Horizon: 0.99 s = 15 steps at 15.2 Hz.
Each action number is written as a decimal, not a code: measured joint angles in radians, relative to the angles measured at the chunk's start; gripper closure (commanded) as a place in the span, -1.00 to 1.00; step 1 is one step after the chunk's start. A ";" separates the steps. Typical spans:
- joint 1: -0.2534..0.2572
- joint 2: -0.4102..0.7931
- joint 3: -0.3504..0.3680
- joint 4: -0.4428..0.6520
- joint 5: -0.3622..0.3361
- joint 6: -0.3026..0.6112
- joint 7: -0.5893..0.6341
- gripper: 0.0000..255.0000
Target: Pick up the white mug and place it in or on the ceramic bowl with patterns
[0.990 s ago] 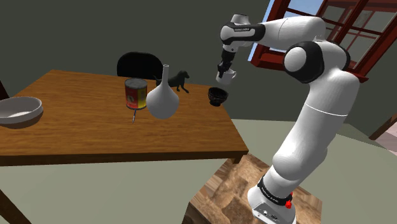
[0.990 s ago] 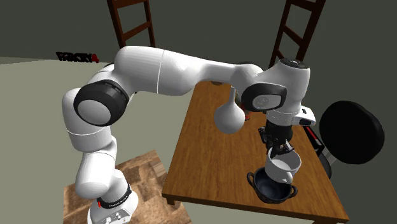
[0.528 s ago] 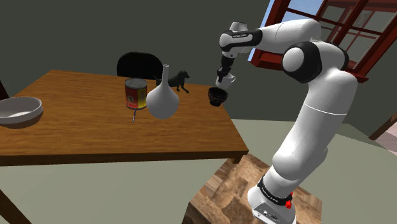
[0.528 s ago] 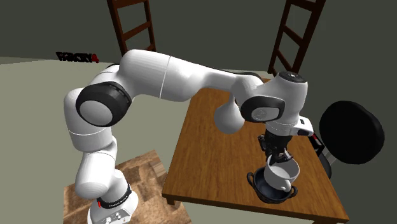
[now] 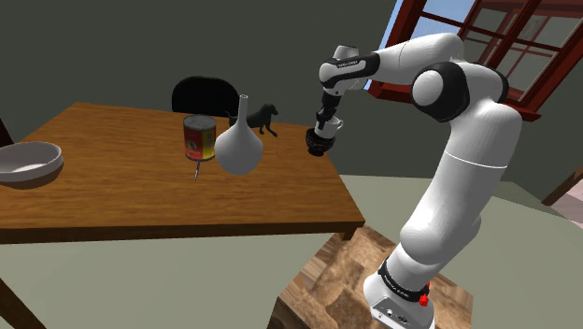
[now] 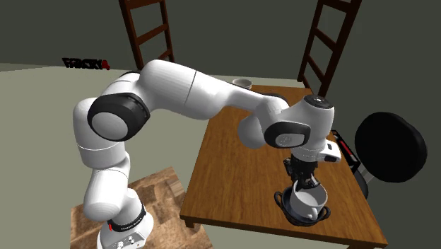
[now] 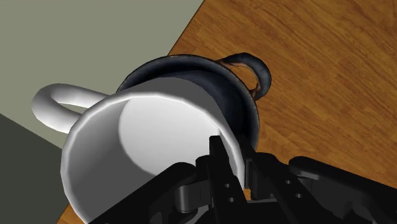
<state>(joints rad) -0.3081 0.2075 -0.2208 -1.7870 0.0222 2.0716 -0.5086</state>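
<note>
Your arm [image 5: 467, 159] rises from the wooden stand [image 5: 327, 280], bends at the big dark elbow joint and then reaches out flat toward the shoulder view's left, over the far corner of the table [image 5: 112, 187]. At the end, the wrist turns down, so the gripper [image 5: 325, 116] points almost straight at the table top. The gripper is pinched on the white mug [image 5: 330, 124], with one black finger [image 7: 217, 159] inside the cup and the other outside, and the mug's thin wall is squeezed between them. The mug is the right way up, with its open mouth facing the hand, and its looped handle sticks out over the table edge, away from the fingers. The bottom of the mug is down inside the dark bowl [image 5: 319, 141], and the bowl's rim shows all around it. You cannot tell if the mug rests on the bowl's floor. The bowl has a small dark handle on its side and sits near the table corner. In the second exterior view, the hand hangs right above the mug and bowl, and the forearm comes in low across the table. Farther along the table stand a red can [image 5: 198, 138], a white vase [image 5: 238, 145] and a little black horse figure [image 5: 263, 117] — all well apart from the bowl. A grey bowl [image 5: 28, 161] sits at the far end.
</note>
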 measured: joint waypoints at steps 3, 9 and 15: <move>0.000 0.006 0.001 -0.004 0.001 0.010 0.001 1.00; 0.000 0.007 0.001 -0.004 0.001 0.012 0.001 -1.00; 0.001 0.001 0.001 0.003 0.000 -0.001 0.001 -1.00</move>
<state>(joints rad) -0.3073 0.2083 -0.2202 -1.7844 0.0222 2.0703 -0.5076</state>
